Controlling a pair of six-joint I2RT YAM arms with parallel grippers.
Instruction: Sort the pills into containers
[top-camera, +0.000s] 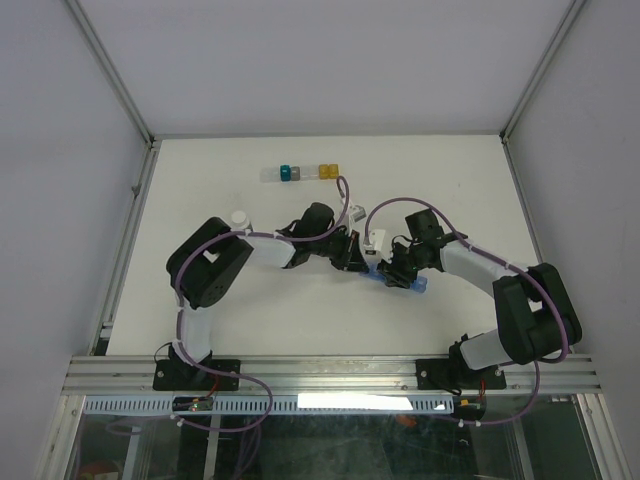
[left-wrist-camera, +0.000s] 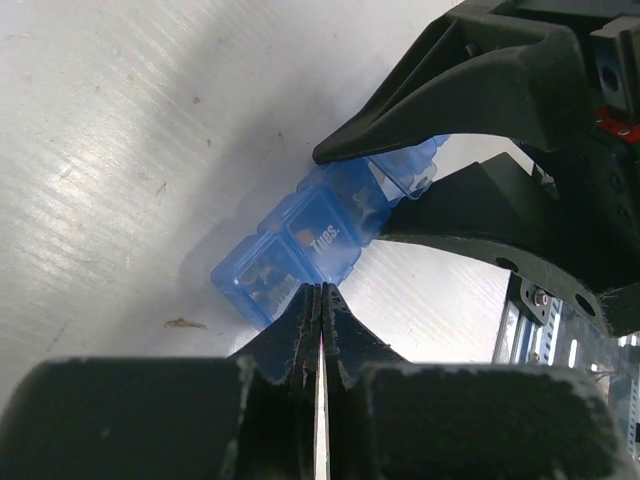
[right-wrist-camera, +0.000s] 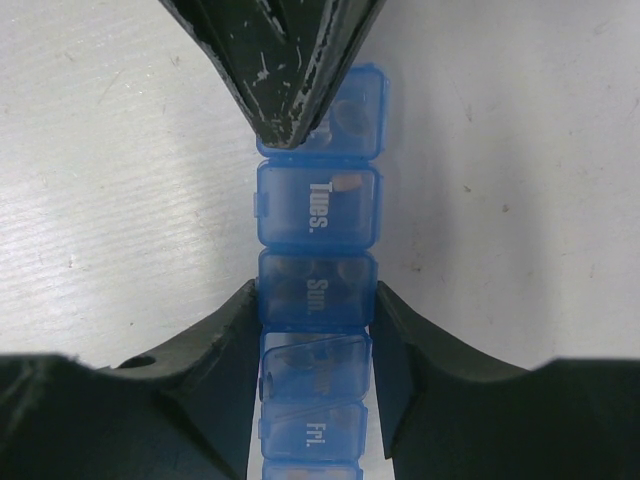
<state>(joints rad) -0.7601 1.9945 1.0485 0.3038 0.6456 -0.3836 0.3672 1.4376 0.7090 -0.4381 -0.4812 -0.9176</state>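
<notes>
Right wrist view showed the right gripper (right-wrist-camera: 315, 310) clamped across the containers (right-wrist-camera: 318, 205) at "Sun."; the left gripper (right-wrist-camera: 290, 130), jaws pressed together, had its tip at the end compartment past "Tues."; "Fri." read nearer. Translucent blue, the strip lay on the table (right-wrist-camera: 120, 200).

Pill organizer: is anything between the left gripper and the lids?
Nothing visible. The closed left gripper sits at the end lid of the pill organizer, next to the Tues. lid. The right gripper clamps the strip's sides further along.

Blue translucent containers (right-wrist-camera: 316, 290) flat on table (right-wrist-camera: 110, 200); poss. tan pills (right-wrist-camera: 345, 184) under Tues. lid (right-wrist-camera: 312, 222).
</notes>
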